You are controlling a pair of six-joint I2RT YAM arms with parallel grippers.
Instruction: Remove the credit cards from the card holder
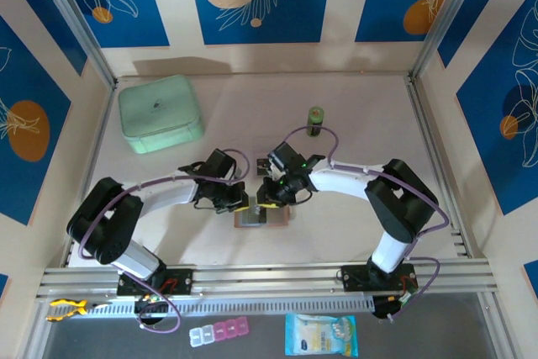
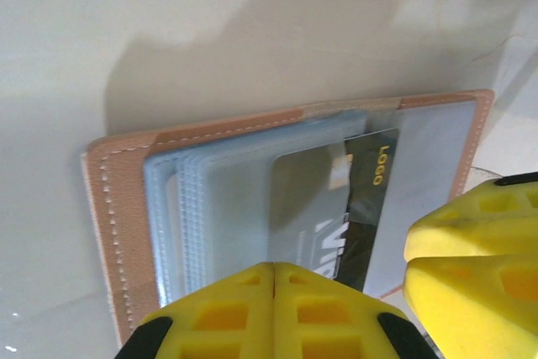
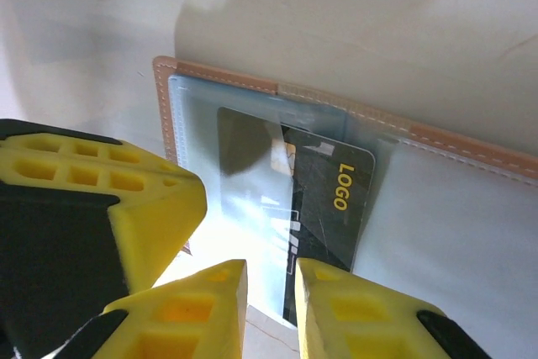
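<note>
Currently, the left gripper [image 2: 273, 308] has its two yellow fingers nearly closed, with something thin probably held between them. Its tips sit over the near edge of the card holder [image 2: 118, 208]. The right gripper [image 3: 271, 273] stands just beside it, with its fingers slightly apart and a narrow gap between them. A dark edge of the credit card [image 3: 336, 199] shows in that gap next to one finger. Contact cannot be confirmed from the wrist view, and no firm pinch is visible.

The card holder lies open and flat on the tabletop [image 2: 252, 31], with its stitched pinkish-tan border around clear pockets that face up. The credit card, dark with yellow "LOGO" print, lies partly inside a clear pocket: one portion looks grey under the film and the other is exposed. In the top view the card holder lies between the two arms, towards the near side of the tabletop. A mint-green case [image 1: 160, 113] stands well apart at the far left.
</note>
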